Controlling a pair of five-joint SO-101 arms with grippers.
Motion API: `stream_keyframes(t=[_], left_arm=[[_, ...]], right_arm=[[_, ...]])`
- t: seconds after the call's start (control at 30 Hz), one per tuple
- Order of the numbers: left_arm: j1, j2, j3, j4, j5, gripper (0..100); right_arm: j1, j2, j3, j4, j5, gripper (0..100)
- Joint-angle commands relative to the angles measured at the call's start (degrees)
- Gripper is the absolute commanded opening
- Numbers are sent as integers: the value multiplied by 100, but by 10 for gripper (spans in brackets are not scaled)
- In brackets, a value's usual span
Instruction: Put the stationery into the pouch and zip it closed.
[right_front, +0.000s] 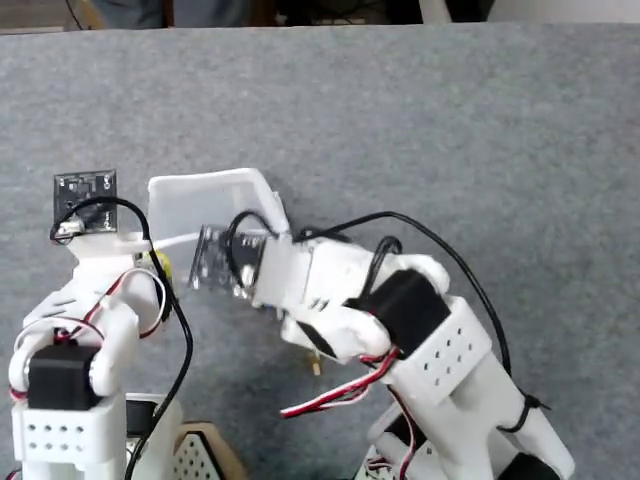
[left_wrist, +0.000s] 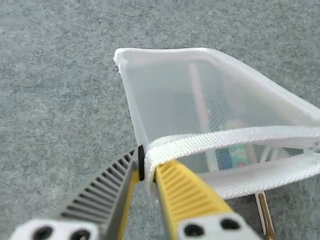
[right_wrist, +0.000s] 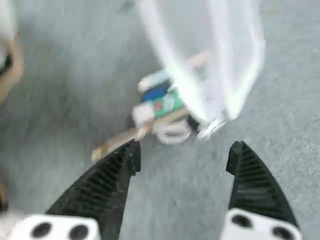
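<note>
Grey felt table (right_front: 500, 120) is carrying the white mesh pouch (left_wrist: 200, 100), mouth open. Left gripper (left_wrist: 147, 172) is clamping the pouch's rim corner. Right gripper (right_wrist: 185, 147) is hovering, fingers apart, near stationery (right_wrist: 160, 102) showing through the mesh.

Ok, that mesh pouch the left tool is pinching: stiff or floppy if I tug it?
Probably floppy: the pouch is thin see-through mesh, and its zip band bows where the left tool pinches it. Likely light, so a tug should drag the whole thing rather than stretch it. The stationery inside may slide about.
</note>
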Motion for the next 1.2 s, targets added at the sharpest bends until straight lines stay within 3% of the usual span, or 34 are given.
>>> stream_keyframes(t=[0.0, 0.2, 0.7, 0.9, 1.0, 1.17], left_arm=[[163, -44, -488, -35, 70, 29], [347, -44, -505, -35, 70, 28], [356, -79, -470, 79, 70, 28], [365, -79, -470, 79, 70, 28], [365, -88, -470, 88, 70, 28], [365, -88, -470, 88, 70, 28]], right_arm=[[-79, -145, 136, -967, -730, 294], [-79, -145, 734, -1749, -976, 294], [-53, -127, 1481, -2514, -958, 289], [-44, 224, 1771, -2796, -492, 289], [-44, 462, 1675, -2804, -492, 237], [202, 743, 1288, -2857, -492, 58]])
